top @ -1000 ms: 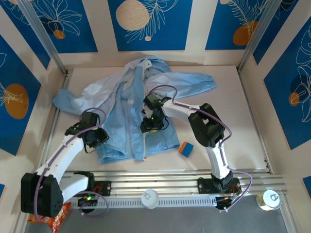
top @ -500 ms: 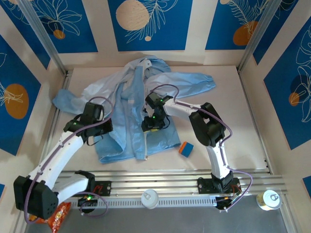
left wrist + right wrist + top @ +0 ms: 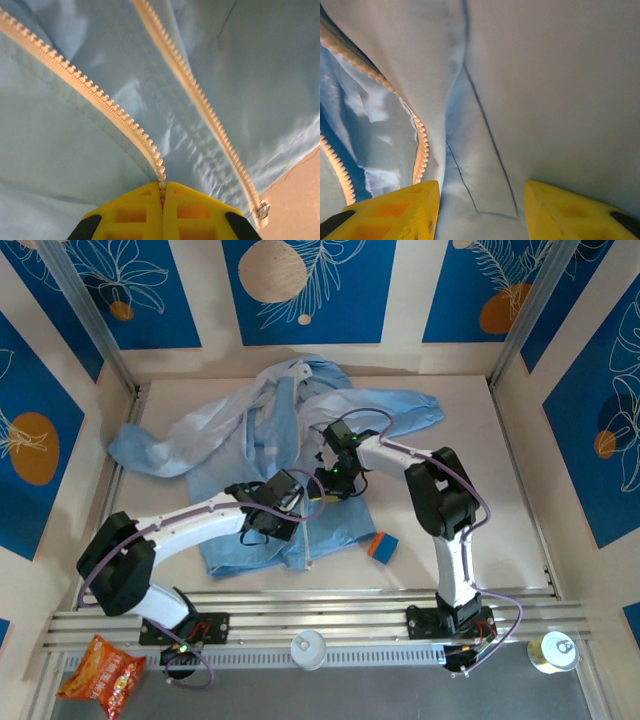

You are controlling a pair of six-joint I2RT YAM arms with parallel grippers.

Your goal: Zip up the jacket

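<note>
The light-blue jacket (image 3: pixel 235 425) lies spread on the table, front unzipped, hood at the back. My left gripper (image 3: pixel 297 504) reaches across its lower middle. In the left wrist view the left gripper (image 3: pixel 162 186) is shut, with one pale row of zipper teeth (image 3: pixel 107 107) running in between its yellow fingers. The other zipper row (image 3: pixel 200 100) runs apart to the right and ends at a small metal slider (image 3: pixel 261 210). My right gripper (image 3: pixel 333 478) rests on the jacket's right front panel. In the right wrist view the right gripper (image 3: pixel 481 184) stands open, with smooth fabric (image 3: pixel 520 90) spanning the gap.
A blue-and-orange block (image 3: pixel 382 546) lies on the table (image 3: pixel 480 470) just right of the jacket's hem. Beyond the near rail are a white cup (image 3: pixel 309 648), a can (image 3: pixel 553 651) and a snack bag (image 3: pixel 100 680). Walls enclose the table on three sides.
My left arm swung right from the jacket's left edge to its middle and its jaws closed on the zipper row. The right gripper shifted slightly right and back on the fabric.
</note>
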